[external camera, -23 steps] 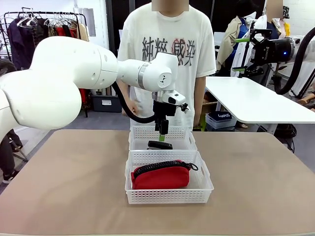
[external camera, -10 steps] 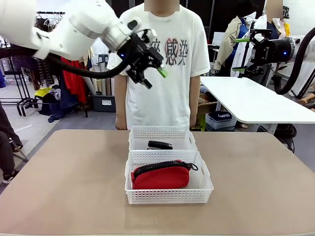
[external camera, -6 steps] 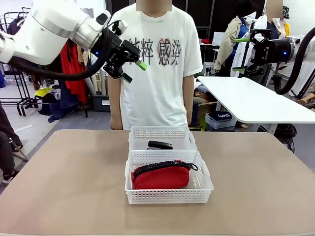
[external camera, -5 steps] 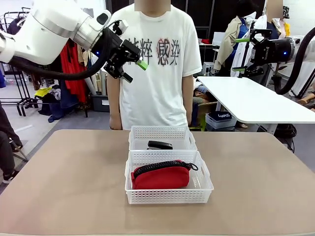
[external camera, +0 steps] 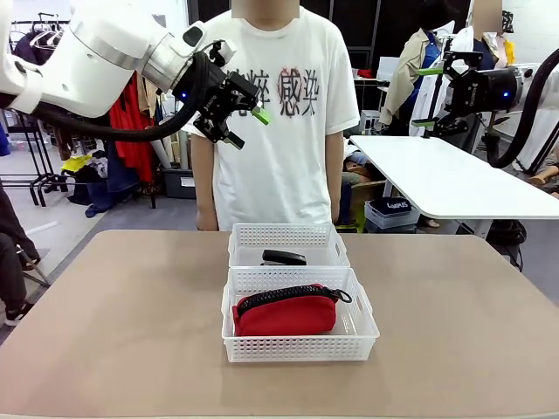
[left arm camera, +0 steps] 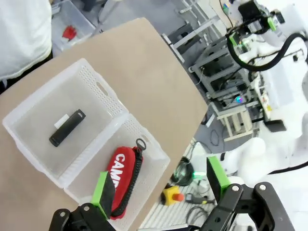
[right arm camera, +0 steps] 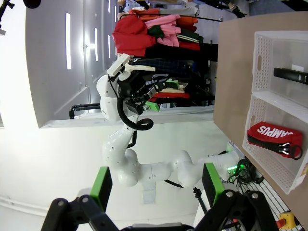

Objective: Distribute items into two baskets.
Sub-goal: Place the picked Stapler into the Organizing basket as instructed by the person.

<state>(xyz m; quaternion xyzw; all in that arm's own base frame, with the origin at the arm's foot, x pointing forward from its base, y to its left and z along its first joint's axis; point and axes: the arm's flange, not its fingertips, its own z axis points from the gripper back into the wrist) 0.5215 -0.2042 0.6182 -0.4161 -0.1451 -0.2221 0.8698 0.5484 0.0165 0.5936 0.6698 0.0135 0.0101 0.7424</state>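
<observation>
lying at the table's (external camera: 113, 332) middle, two white baskets are seen touching end to end. the pouch (external camera: 286, 312) is held in the near basket (external camera: 300, 347), toward 6 o'clock, and the stapler (external camera: 284, 257) in the far basket (external camera: 288, 236), toward 12 o'clock. the left gripper (external camera: 242, 118) is raised high at about 11 o'clock from the baskets, in front of the person's shirt (external camera: 288, 131), its jaws spread wide with nothing between them. the right gripper (right arm camera: 155, 185) is seen from its wrist camera with jaws wide and empty, well apart from the table.
</observation>
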